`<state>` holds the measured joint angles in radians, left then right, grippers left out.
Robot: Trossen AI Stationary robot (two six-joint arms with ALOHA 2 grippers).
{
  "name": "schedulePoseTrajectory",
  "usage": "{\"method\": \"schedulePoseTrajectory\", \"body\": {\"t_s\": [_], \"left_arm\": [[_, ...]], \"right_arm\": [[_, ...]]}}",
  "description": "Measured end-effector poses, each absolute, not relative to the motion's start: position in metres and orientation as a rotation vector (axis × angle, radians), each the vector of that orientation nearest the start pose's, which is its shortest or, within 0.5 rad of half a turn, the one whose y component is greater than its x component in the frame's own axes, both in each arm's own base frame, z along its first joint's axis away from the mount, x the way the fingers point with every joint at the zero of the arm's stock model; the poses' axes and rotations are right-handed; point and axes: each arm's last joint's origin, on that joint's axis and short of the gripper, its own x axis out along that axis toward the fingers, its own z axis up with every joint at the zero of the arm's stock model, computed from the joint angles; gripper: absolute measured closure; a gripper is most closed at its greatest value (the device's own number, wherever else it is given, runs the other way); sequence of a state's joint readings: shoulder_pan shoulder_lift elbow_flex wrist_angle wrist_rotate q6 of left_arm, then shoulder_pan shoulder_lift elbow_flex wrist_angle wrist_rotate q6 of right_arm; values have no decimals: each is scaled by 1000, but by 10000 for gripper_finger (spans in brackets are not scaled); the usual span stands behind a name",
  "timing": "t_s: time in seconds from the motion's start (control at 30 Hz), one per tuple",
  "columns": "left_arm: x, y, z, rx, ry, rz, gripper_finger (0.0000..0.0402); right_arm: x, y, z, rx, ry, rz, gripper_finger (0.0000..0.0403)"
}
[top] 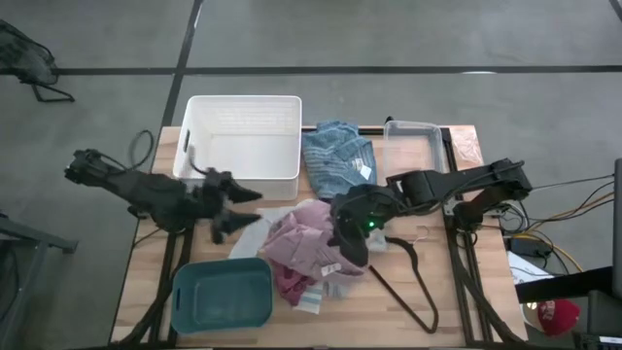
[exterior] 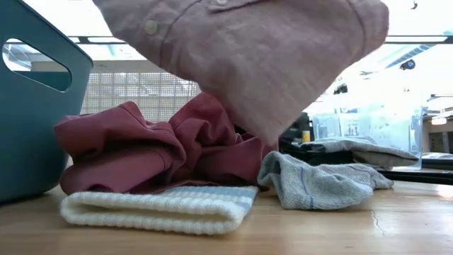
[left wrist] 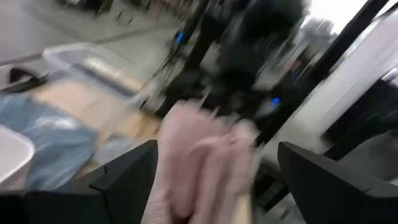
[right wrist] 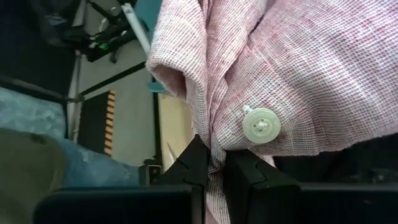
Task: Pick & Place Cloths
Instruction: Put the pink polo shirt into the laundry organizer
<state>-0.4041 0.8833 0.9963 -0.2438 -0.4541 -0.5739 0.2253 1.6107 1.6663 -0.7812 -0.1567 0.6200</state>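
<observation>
The pink checked shirt (top: 309, 236) hangs bunched above the middle of the worktop (top: 466, 292), and everything else is placed here around it. The right tool (right wrist: 213, 163) has its two dark fingers (right wrist: 186, 165) closed tight on a fold of this shirt, just beside a white button (right wrist: 262, 124), so the cloth hangs lifted above the wood. The left tool (top: 229, 206) sits just to the shirt's left with its fingers spread apart, holding nothing, the pink fabric between them but untouched. Under and beside the shirt lies a maroon piece (exterior: 134, 152), with a white ribbed piece (exterior: 159, 207) in front of it and a grey piece (exterior: 318, 184) to its right. Behind the shirt a blue striped shirt (top: 337, 157) rests between a white bin (top: 243, 136) and a clear tub (top: 413, 146). A teal bin (top: 222, 297) stands in front-left of the shirt, and a thin black wire hanger (top: 413, 287) lies to its front-right.
</observation>
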Motion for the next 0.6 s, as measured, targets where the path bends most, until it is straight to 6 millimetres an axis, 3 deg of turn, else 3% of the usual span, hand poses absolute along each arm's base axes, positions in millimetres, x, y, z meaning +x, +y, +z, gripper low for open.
{"method": "schedulePoseTrajectory", "body": {"t_s": [0.3,0.6], "left_arm": [[209,-75,383,-544,210,5,67],[231,-83,360,-527,333,31,67]], "right_arm": [[352,86,384,507,836,154,384],[354,86,392,477,812,169,384]]}}
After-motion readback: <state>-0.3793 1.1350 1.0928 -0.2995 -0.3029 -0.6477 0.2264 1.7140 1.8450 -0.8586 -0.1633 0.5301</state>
